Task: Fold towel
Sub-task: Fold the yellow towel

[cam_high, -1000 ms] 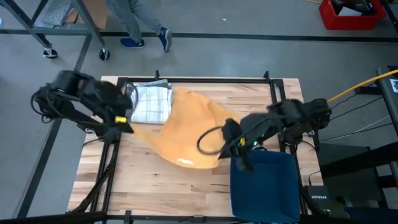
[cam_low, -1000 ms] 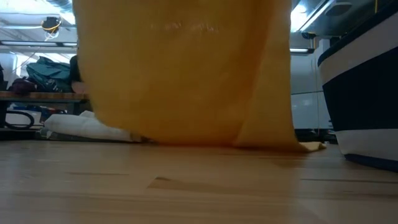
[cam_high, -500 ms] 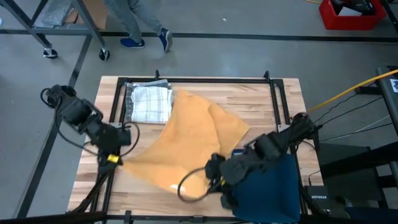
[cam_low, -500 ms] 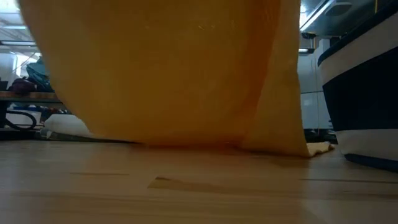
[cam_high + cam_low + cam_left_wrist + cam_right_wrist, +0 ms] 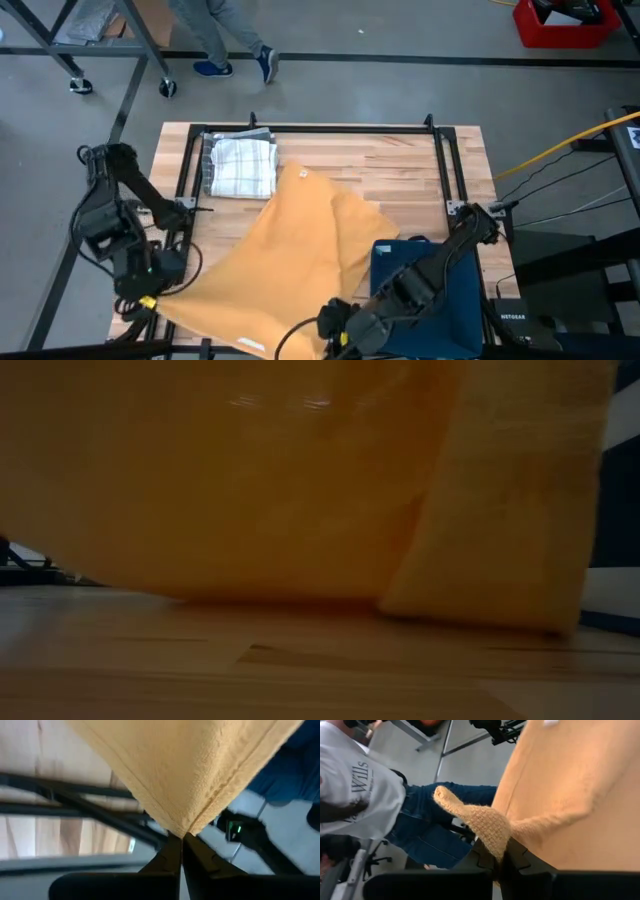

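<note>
1. Towel (image 5: 290, 260) is big and orange. We see it spread over the wooden table (image 5: 400, 170), from the two grippers out toward the far side.
2. We see the left gripper (image 5: 181, 851) pinched tight on one towel corner, by the near left edge of the table.
3. We see the right gripper (image 5: 501, 862) pinched tight on another towel corner, by the near edge, close to the blue bin (image 5: 440, 290).
4. Past the towel, far from both grippers, we see a white checked cloth (image 5: 242, 165) folded at the far left of the table.
5. In the low view the towel (image 5: 300, 480) hangs like a curtain and touches the wood.
6. Behind the right gripper we see a person (image 5: 365, 795) in a white shirt and jeans.
</note>
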### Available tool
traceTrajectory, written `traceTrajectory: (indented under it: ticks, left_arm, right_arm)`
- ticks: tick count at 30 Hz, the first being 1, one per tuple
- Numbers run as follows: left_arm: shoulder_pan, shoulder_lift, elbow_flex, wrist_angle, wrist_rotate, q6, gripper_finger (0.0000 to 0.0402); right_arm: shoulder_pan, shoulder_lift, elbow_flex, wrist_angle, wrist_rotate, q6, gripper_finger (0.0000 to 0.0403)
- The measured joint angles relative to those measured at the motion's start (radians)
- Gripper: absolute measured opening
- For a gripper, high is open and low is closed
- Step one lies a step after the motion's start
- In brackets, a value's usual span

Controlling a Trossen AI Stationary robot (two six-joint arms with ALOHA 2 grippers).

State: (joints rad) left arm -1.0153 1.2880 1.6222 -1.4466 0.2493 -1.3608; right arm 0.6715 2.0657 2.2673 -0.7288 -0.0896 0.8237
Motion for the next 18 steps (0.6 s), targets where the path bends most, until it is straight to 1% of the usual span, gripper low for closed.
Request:
traceTrajectory:
  ticks: [4, 9, 14, 18]
  left_arm:
    - [-0.071, 0.016, 0.000, 0.001, 0.059, -0.095, 0.0000]
    - [-0.157, 0.019, 0.000, 0.002, 0.079, -0.242, 0.0000]
    - [-0.237, 0.019, 0.000, 0.006, 0.154, -0.382, 0.0000]
    - [-0.303, 0.019, 0.000, 0.009, 0.172, -0.470, 0.0000]
  right_arm:
    - [0.014, 0.029, 0.000, 0.065, 0.005, 0.038, 0.0005]
    - [0.017, 0.060, 0.000, 0.153, 0.010, 0.071, 0.0005]
    - [0.019, 0.081, 0.000, 0.265, 0.010, 0.087, 0.0005]
    - [0.026, 0.091, 0.000, 0.296, 0.004, 0.090, 0.0005]
